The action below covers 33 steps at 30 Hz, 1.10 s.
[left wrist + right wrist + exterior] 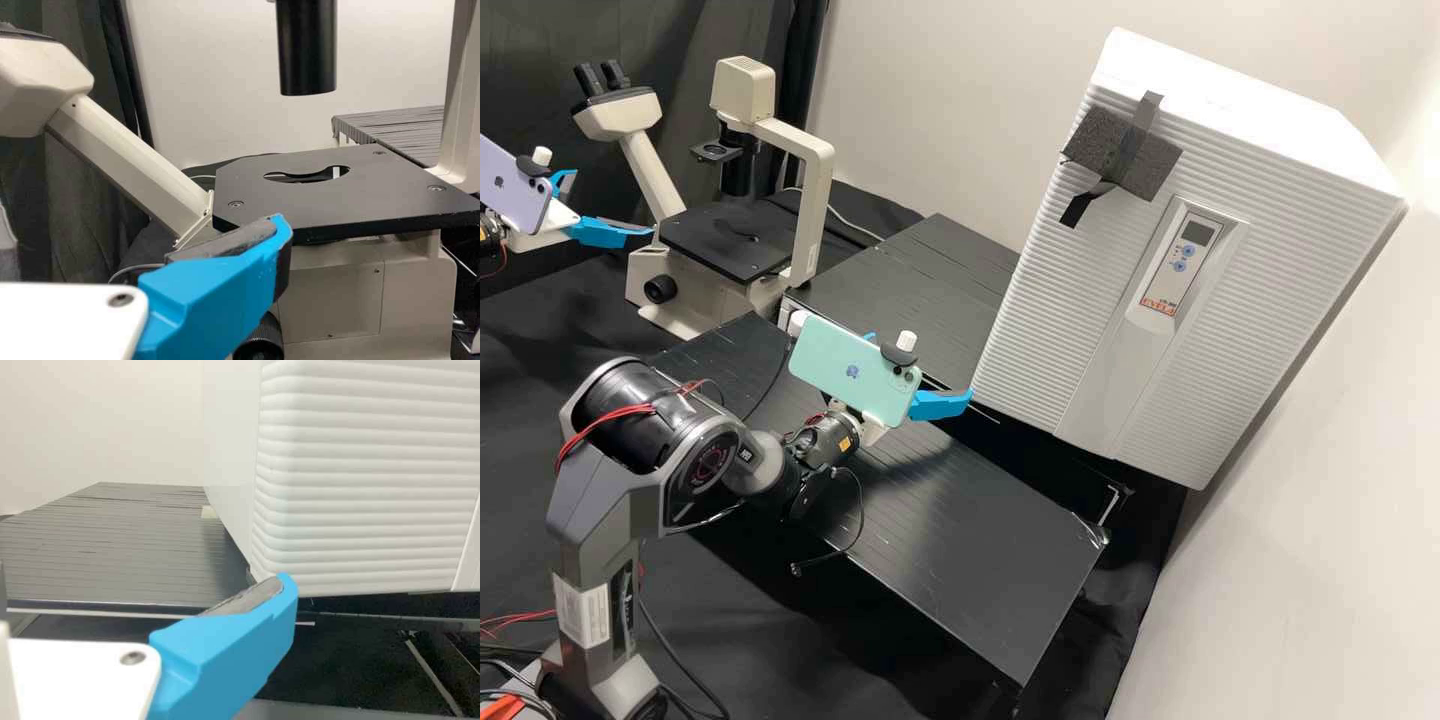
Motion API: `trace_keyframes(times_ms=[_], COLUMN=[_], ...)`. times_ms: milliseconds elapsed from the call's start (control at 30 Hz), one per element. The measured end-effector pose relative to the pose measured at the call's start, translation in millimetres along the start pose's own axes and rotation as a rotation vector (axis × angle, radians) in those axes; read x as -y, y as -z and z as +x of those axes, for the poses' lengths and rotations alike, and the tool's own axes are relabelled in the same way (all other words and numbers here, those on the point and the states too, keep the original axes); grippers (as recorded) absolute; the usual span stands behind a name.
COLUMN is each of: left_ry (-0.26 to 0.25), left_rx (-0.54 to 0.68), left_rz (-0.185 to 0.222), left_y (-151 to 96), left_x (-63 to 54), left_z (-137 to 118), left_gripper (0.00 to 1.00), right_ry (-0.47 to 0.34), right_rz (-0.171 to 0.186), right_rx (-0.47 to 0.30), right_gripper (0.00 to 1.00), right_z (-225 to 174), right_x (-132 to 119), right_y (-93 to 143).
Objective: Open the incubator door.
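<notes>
The left end effector [614, 202] and right end effector [920, 367] are spread, both partly hidden by two phones [845, 368]. One incubator [1240, 95] is seen on the table [950, 280], its door [1040, 310] closed.

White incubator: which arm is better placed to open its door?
The right, I'd judge: the right gripper is open beside the incubator's lower front edge, while the left gripper is farther away, by the microscope.

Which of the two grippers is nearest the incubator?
The right gripper, under the mint green phone: it is by the incubator's lower corner, while the left gripper, with the lilac phone, is by the microscope.
</notes>
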Motion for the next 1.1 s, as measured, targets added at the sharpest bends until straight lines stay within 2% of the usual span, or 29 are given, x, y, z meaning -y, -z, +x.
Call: trace_keyframes(times_ms=[367, 500, 700, 833, 933, 1100], left_ry=[0.000, 0.000, 0.000, 0.000, 0.000, 0.000], left_rx=[0.000, 0.000, 0.000, 0.000, 0.000, 0.000], left_rz=[0.000, 0.000, 0.000, 0.000, 0.000, 0.000], left_y=[0, 0, 0, 0, 0, 0], left_x=[0.0, 0.0, 0.0, 0.0, 0.0, 0.0], left_z=[0, 0, 0, 0, 0, 0], left_gripper=[1.00, 1.00, 1.00, 1.00, 1.00, 1.00], right_ry=[-0.009, -0.091, -0.230, -0.288, -0.310, -0.345], right_rz=[0.000, -0.006, 0.043, 0.042, 0.050, 0.064], right_rx=[-0.006, -0.031, -0.095, -0.156, -0.161, -0.105], right_gripper=[1.00, 1.00, 1.00, 1.00, 1.00, 1.00], right_z=[-2, -14, -30, -28, -22, -10], right_x=[-3, -27, -67, -86, -97, -120], right_y=[2, 10, 27, 45, 54, 65])
